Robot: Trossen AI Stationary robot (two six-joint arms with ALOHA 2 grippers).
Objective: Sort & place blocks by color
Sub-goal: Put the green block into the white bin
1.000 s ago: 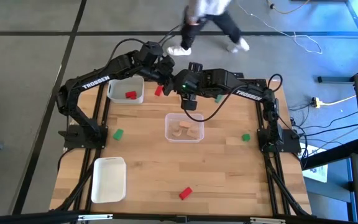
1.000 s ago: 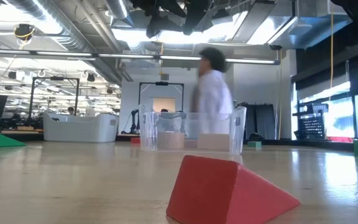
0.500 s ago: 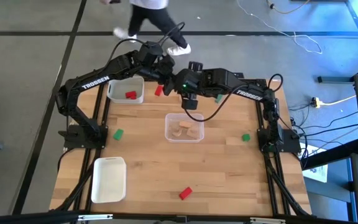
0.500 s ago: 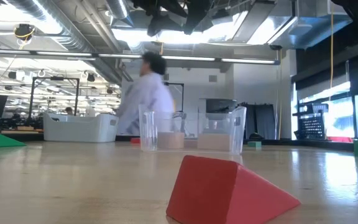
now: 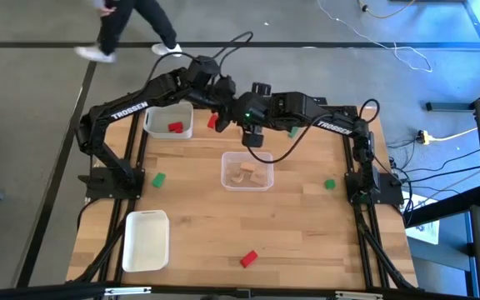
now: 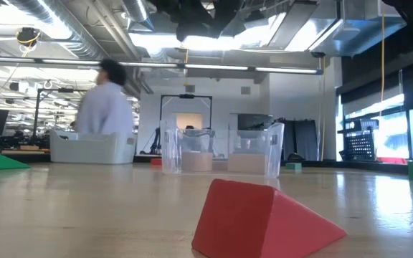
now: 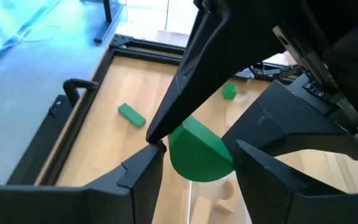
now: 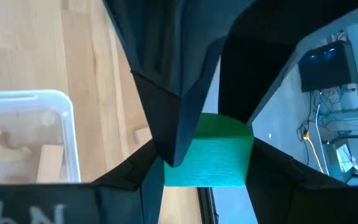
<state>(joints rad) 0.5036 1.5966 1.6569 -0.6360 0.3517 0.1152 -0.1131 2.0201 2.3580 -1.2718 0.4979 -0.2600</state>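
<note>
Since a second ago little is altered: the green half-round wooden block (image 7: pixel 197 152) is still clamped aloft at the far centre by the left gripper (image 7: pixel 199 173) and the right gripper (image 8: pixel 207 167). The handover is judged unfinished

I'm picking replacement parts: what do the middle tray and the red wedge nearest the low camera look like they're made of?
The middle tray looks like clear, glossy plastic: the light-wood blocks inside and the room behind show through its walls. The red wedge looks like painted wood with a matte, even coat; no grain shows, so the core is a guess.
</note>
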